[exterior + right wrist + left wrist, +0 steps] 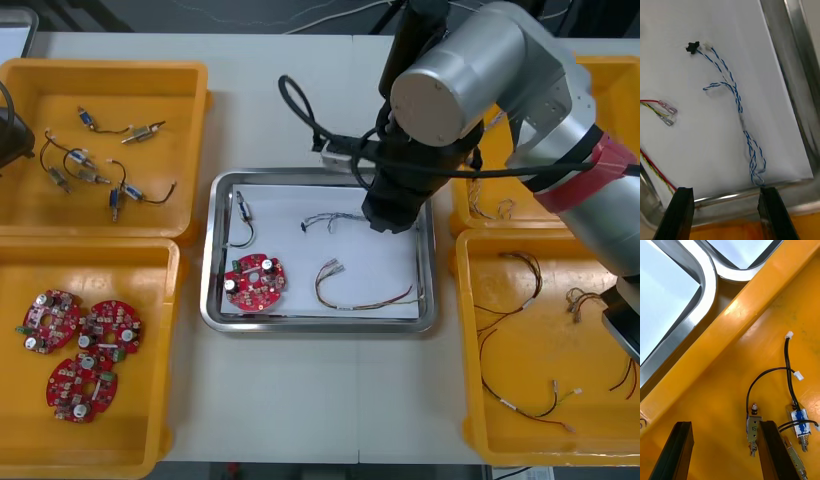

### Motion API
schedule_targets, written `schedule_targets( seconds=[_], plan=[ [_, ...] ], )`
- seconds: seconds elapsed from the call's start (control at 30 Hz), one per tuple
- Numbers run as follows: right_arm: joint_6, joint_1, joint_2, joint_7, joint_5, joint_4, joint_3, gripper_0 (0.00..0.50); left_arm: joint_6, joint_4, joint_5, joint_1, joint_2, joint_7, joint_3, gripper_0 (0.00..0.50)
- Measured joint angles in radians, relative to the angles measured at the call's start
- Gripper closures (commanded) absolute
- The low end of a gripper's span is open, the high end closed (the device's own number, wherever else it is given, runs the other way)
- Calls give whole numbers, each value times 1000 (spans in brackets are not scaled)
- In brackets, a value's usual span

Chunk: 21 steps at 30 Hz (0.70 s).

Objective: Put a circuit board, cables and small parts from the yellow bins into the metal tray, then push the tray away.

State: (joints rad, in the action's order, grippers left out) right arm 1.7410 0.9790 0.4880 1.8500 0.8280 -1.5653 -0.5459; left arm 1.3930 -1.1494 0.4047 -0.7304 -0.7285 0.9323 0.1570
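the one mark that can be read is a single dark figure, seemingly a 5, on the pale face of a small metal part (pixel 753 428) lying in a yellow bin (pixel 715 397) (seen from the left wrist). any markings on the red circuit boards (pixel 110 327) in the front view are too small to read.

Your table (pixel 300 400) is a plain light top, and you can spot a thin seam (pixel 352 60) running front to back, just right of the middle. Past its far edge the floor (pixel 200 12) is dark, with a pale cable (pixel 335 15) trailing across it. At the far left corner a pale, dark-framed panel (pixel 14 30) pokes in; can't tell what it is.
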Motion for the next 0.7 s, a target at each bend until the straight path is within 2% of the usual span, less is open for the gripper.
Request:
schedule_targets(
  seconds=[0.33,0.47,0.63,0.7],
  plan=[
    [169,0,44,-254,1,-78,129,0,-4,1,0,-9,3,0,-5,0],
    [173,-2,73,-323,0,-109,168,0,-7,2,0,-9,10,0,-13,0],
    [175,-38,110,-516,-18,-189,227,0,-21,22,0,-14,22,0,-39,0],
    [175,-64,125,-549,-27,-220,250,0,-25,29,0,-17,27,0,-48,0]
  ],
)
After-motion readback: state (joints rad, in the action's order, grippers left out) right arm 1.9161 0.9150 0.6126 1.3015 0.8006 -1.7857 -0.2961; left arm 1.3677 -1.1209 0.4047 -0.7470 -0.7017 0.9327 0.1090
